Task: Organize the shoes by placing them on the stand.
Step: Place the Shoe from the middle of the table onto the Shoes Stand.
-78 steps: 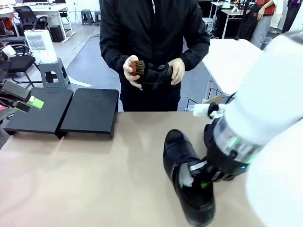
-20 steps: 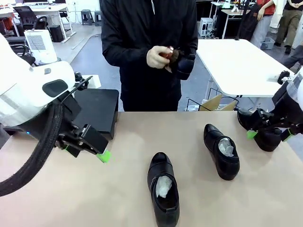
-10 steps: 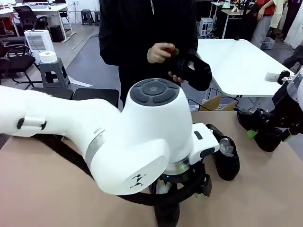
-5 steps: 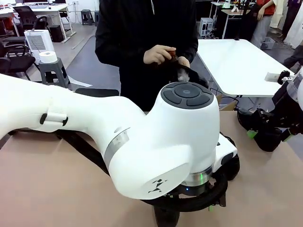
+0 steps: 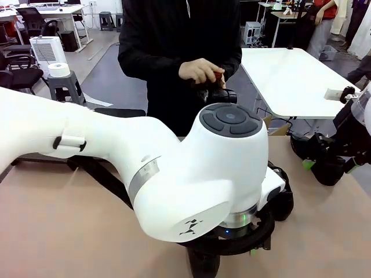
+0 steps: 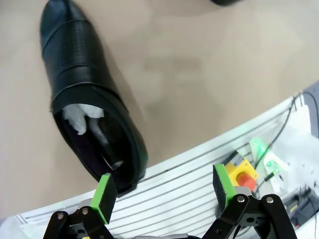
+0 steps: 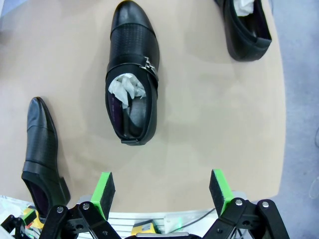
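step: approach for a pick, judging by how the left arm [image 5: 174,174] lies across the middle of the bench [image 5: 64,226] with its jaws over a shoe.
left jaws: apart, with nothing between them; their green pads [image 6: 105,192] hang above the bench's near edge.
near shoe [image 6: 82,94]: flat on the bench, toe pointing away from the left jaws, white paper [image 6: 79,113] in its opening. its heel is just beside one pad, off to the side of the gap, not in it.
right jaws: apart and empty, above the bench at its right end.
other shoes: a buckled shoe [image 7: 132,82] lies ahead of the right jaws and a third shoe [image 7: 246,25] farther off. both are on the bench.
person: hands [image 5: 200,69] at the far side hold a dark thing [image 5: 219,94]. it is partly hidden and i cannot tell what it is.
stand [image 5: 119,112]: at the far left of the bench, mostly hidden behind the left arm. no shoe is seen on the strip that shows.
progress: early, by the look of it.
next move: shift the left jaws sideways until the heel end sits in the gap, come down, clamp, lift, then carry the shoe left to the stand.
risk: glossy leather could slip in the pads.
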Controlling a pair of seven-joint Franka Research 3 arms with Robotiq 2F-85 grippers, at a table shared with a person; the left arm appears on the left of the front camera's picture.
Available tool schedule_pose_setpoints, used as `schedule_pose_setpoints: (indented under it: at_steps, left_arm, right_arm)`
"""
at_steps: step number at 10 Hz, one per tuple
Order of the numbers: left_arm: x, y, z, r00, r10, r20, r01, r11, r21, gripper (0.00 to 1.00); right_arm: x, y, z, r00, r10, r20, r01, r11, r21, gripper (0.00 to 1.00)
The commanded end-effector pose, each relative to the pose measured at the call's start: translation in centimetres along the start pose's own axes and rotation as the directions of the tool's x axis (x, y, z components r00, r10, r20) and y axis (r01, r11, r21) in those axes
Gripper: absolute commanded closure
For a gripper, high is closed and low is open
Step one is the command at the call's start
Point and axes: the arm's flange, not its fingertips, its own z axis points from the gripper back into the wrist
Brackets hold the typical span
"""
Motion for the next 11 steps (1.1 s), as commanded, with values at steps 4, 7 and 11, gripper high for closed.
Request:
schedule_pose_setpoints:
  at_steps: [4, 7, 11]
  left_arm:
    - [3.1, -1.7, -3.8, 0.971, 0.236, -0.023, -0.233, 0.968, 0.089, 0.00]
    - [3.4, -1.6, -5.8, 0.959, 0.283, 0.023, -0.284, 0.951, 0.125, 0.00]
    - [3.2, -1.7, -6.6, 0.952, 0.306, 0.011, -0.304, 0.941, 0.146, 0.30]
  right_arm:
    - [0.0, -0.1, 0.0, 1.000, 0.003, -0.004, -0.003, 1.000, 0.010, 0.00]
    - [0.0, -0.1, 0.0, 1.000, 0.003, -0.004, -0.003, 1.000, 0.010, 0.00]
    - [0.0, -0.1, 0.0, 1.000, 0.003, -0.004, -0.003, 1.000, 0.010, 0.00]
